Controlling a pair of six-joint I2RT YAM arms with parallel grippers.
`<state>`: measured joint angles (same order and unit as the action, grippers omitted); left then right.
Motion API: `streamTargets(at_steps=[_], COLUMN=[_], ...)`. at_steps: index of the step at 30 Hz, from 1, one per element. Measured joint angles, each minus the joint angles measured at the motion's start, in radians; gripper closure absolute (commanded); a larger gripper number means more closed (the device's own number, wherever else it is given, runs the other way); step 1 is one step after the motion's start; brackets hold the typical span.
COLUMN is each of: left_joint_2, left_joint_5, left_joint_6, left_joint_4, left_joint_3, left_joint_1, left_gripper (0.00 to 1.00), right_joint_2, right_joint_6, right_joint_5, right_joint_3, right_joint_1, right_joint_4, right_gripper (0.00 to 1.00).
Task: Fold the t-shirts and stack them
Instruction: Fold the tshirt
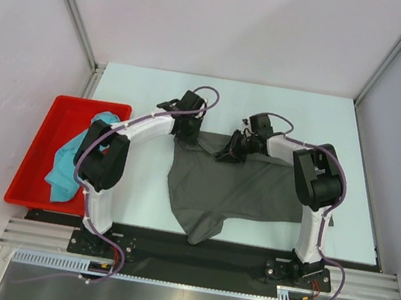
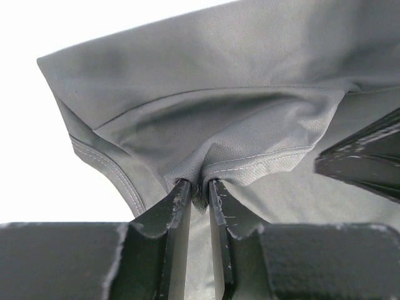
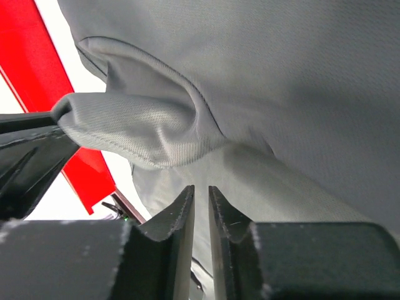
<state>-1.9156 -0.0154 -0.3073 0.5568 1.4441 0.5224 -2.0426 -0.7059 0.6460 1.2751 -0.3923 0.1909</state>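
The dark grey t-shirt (image 1: pixel 232 189) lies spread mostly flat from the table centre to the right. My left gripper (image 1: pixel 188 134) is at its far edge, shut on a pinched fold of grey cloth (image 2: pixel 212 125), as its wrist view shows (image 2: pixel 200 182). My right gripper (image 1: pixel 226 154) is close beside it over the same far edge. Its jaws (image 3: pixel 201 189) stand nearly together with a thin gap, and no cloth shows between the tips. Grey cloth (image 3: pixel 269 94) hangs just past them. The teal t-shirt (image 1: pixel 70 161) lies bunched in the red tray (image 1: pixel 40 134).
The red tray sits at the table's left edge and also shows in the right wrist view (image 3: pixel 34 62). The right gripper's dark body (image 2: pixel 369 156) intrudes at the right of the left wrist view. Metal frame posts stand at the back corners.
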Motion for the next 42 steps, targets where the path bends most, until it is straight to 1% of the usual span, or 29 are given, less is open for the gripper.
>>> streamTargets(at_steps=[4, 11, 21, 24, 25, 27, 35, 42], left_joint_2=[0.000, 0.000, 0.000, 0.000, 0.000, 0.000, 0.001, 0.019], left_joint_5=[0.023, 0.047, 0.055, 0.056, 0.056, 0.058, 0.084, 0.117], left_joint_6=[0.000, 0.000, 0.000, 0.000, 0.000, 0.000, -0.006, -0.016], left_joint_4=[0.000, 0.000, -0.002, 0.000, -0.001, -0.002, -0.008, -0.025], left_joint_3=[0.004, 0.004, -0.018, -0.027, -0.027, -0.027, -0.037, -0.147], left_joint_1=[-0.003, -0.003, -0.003, -0.003, -0.003, -0.003, -0.003, 0.001], left_gripper=[0.77, 0.77, 0.77, 0.77, 0.77, 0.77, 0.77, 0.74], right_joint_2=[-0.029, -0.074, -0.157, -0.158, -0.158, -0.158, -0.182, -0.193], right_joint_6=[0.000, -0.001, 0.008, 0.019, 0.026, 0.038, 0.119, 0.131], right_joint_5=[-0.001, -0.006, -0.038, -0.051, -0.058, -0.067, -0.140, -0.145], right_joint_3=[0.035, 0.117, 0.229, 0.233, 0.235, 0.240, 0.366, 0.388], right_joint_1=[-0.008, -0.012, -0.011, -0.011, -0.011, -0.012, -0.012, -0.011], right_joint_4=[0.003, 0.009, 0.047, 0.066, 0.071, 0.089, 0.175, 0.200], right_gripper=[0.83, 0.83, 0.78, 0.73, 0.70, 0.67, 0.66, 0.65])
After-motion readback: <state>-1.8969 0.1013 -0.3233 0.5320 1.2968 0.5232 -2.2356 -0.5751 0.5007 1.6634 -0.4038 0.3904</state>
